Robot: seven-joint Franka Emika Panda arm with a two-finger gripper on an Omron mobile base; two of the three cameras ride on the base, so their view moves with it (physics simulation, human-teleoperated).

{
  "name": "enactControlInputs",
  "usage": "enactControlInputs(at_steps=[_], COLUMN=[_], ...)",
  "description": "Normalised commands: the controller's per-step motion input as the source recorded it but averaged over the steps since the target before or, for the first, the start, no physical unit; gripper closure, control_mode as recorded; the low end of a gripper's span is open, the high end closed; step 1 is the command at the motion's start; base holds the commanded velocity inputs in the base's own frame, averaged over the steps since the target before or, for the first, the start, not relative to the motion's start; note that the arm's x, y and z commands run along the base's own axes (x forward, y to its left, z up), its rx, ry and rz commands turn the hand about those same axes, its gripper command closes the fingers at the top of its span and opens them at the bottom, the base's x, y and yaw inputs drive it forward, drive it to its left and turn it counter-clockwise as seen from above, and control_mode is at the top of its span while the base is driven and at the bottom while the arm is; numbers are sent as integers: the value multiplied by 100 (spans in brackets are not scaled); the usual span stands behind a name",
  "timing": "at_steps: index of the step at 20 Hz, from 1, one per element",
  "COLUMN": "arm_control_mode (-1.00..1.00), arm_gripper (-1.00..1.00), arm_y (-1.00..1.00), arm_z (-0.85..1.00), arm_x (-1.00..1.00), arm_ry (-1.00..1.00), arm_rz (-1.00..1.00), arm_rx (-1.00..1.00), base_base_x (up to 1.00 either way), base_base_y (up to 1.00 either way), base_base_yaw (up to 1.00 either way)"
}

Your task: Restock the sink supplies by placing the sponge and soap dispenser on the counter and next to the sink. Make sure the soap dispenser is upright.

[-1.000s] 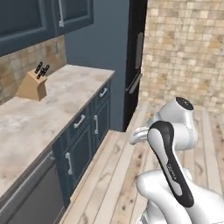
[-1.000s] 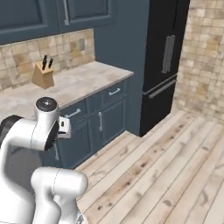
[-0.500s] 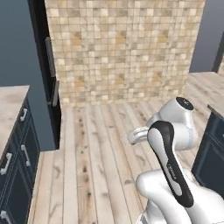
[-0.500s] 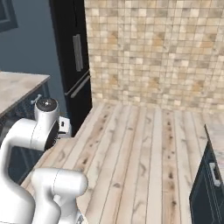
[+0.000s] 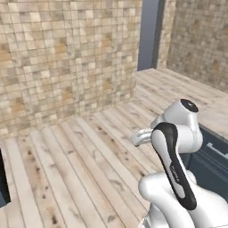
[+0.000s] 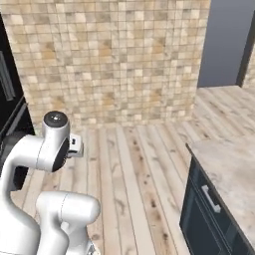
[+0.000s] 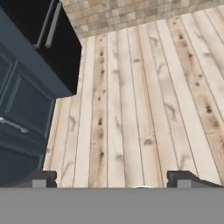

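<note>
Floorboards [image 7: 144, 92] of pale wood run under the gripper [image 7: 111, 177], whose two dark fingertips stand wide apart with nothing between them. The arm [image 5: 176, 151] is folded close over the base, in transit rather than reaching. Ahead in both base views stands a tan tiled wall [image 5: 67, 58], with a grey doorway [image 6: 226, 42] to its right. In the right base view a marbled worktop [image 6: 231, 162] over a dark blue cabinet [image 6: 201, 219] sits near on the right, and a black fridge [image 6: 10, 94] edges the left. The hand view shows dark blue cabinet fronts [image 7: 22, 118] at its left.

Neither the sponge nor the soap dispenser can be located from here, nor the sink, so where they lie cannot be told. The step in hand looks like a drive or turn of the base to find them. Doing it well likely means keeping the arm tucked, leaving the fingers spread and ready, steering clear of the cabinet corner, and stopping square to the supplies before reaching.
</note>
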Motion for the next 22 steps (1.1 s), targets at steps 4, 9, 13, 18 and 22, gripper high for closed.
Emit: enactControlInputs(at_steps=[4, 9, 13, 18, 22], arm_control_mode=[100, 100, 100, 100, 100], arm_gripper=[-100, -100, -100, -100, -100], arm_y=[0, 0, 0, 0, 0], arm_z=[0, 0, 0, 0, 0], arm_x=[0, 0, 0, 0, 0], arm_ry=[0, 0, 0, 0, 0], arm_rz=[0, 0, 0, 0, 0], arm_rx=[0, 0, 0, 0, 0], base_base_x=[100, 100, 100, 100, 100], base_base_y=[48, 45, 49, 63, 63], base_base_yaw=[-44, -47, -48, -51, -53])
